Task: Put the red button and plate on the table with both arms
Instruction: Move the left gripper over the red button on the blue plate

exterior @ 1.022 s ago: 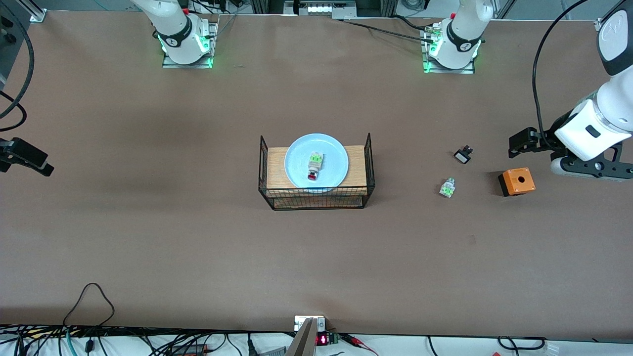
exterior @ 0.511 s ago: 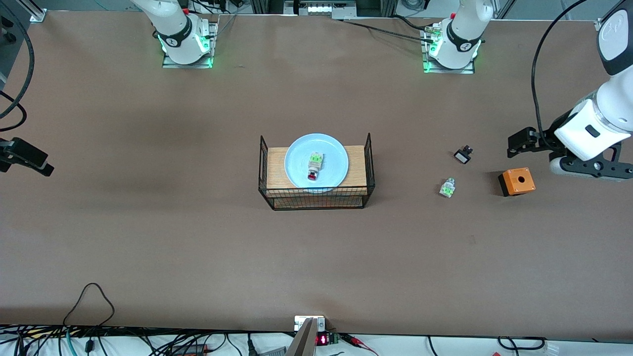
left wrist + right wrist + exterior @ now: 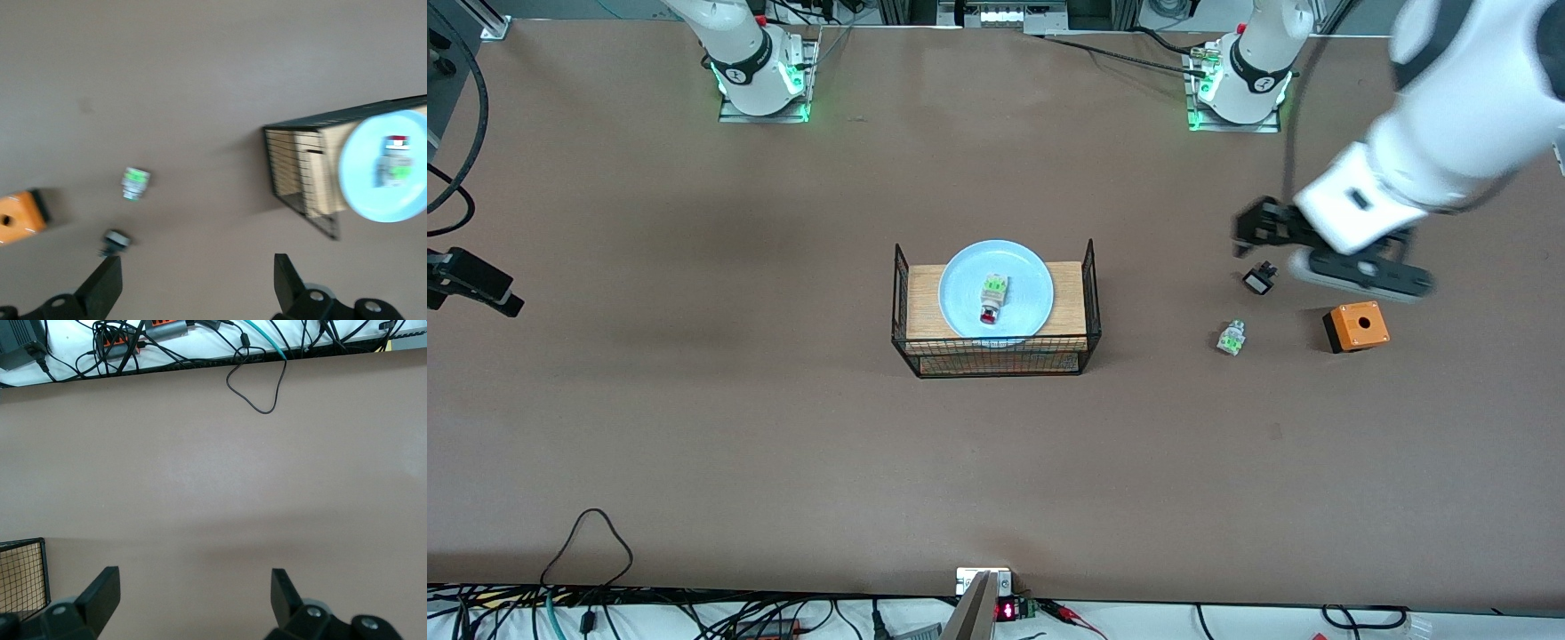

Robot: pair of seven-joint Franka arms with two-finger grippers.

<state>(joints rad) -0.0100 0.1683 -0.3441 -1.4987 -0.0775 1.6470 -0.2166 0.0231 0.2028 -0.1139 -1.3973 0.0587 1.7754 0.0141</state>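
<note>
We see two glossy white jointed arms with black joint bands, green lights glowing at their bases, and a black pincer trailing a dark cable.

Not much to read here, honestly. The only number-ish thing is a small red LED display on the electronics at the table edge nearest the front camera, and its digits are too tiny to make out (looks like two glowing characters, that's it). The black bands on the two arm bases each carry a small round white logo, but no lettering can be read on them.
</note>
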